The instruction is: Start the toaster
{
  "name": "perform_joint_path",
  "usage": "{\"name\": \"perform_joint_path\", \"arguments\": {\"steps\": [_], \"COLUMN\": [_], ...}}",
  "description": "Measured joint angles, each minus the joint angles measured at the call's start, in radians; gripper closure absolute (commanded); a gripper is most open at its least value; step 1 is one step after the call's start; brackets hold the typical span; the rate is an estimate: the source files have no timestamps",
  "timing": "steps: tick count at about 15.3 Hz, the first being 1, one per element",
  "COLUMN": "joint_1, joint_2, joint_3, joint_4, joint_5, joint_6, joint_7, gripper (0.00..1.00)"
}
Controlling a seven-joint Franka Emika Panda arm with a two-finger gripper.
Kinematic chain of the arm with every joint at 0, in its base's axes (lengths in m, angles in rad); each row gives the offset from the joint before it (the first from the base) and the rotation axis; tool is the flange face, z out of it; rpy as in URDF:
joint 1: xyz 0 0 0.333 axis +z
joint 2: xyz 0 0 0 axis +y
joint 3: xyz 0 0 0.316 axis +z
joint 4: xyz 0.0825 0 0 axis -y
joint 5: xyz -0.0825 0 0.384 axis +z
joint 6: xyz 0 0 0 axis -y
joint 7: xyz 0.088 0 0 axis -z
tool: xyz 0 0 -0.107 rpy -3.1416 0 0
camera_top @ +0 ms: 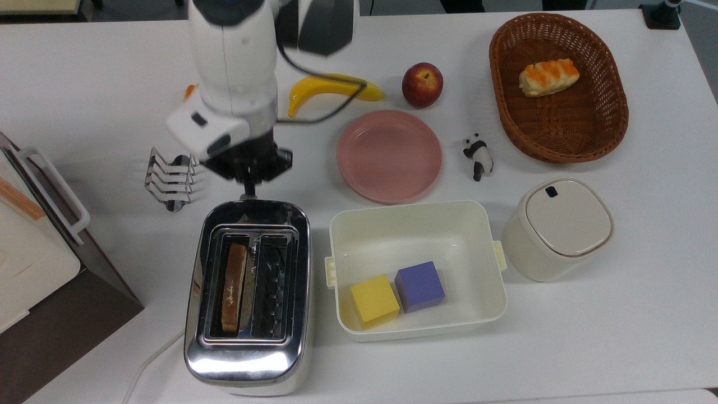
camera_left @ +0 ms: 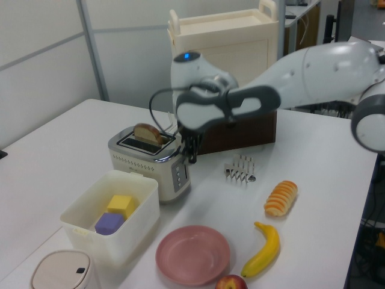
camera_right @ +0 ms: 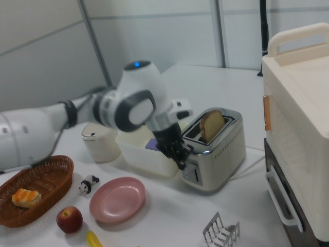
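Note:
The chrome two-slot toaster (camera_top: 247,296) stands at the table's front in the top view, and a slice of toast (camera_top: 233,287) fills its left slot. In the left view the toast (camera_left: 150,133) sticks up out of the toaster (camera_left: 150,161), as it does in the right view, toast (camera_right: 211,125) above toaster (camera_right: 216,150). My gripper (camera_top: 247,189) hangs shut, pointing down just over the toaster's lever end, with nothing held. It shows beside that end as the gripper (camera_left: 191,158) and the gripper (camera_right: 183,162).
A wire toast rack (camera_top: 168,179) stands to the top view's left of the gripper and a pink plate (camera_top: 389,155) to its right. A white bin (camera_top: 412,206) holding yellow and purple blocks flanks the toaster. A boxy white-and-brown appliance (camera_top: 33,241) fills the top view's left edge.

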Motion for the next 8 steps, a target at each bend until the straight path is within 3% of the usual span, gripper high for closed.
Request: {"name": "perform_joint_path", "arguments": {"steps": [2,3,8], "joint_1": [0.002,0.004,0.011], "joint_2": [-0.077,-0.111,-0.274], "joint_3": [0.003,0.005,0.052], "joint_4": [0.001,0.000,-0.040], "joint_5": [0.006,0.007,0.009], "joint_6": [-0.127,-0.188,-0.422], "joint_7": [-0.018,-0.023,-0.019], "gripper": [0.37,0.01,0.00]}}
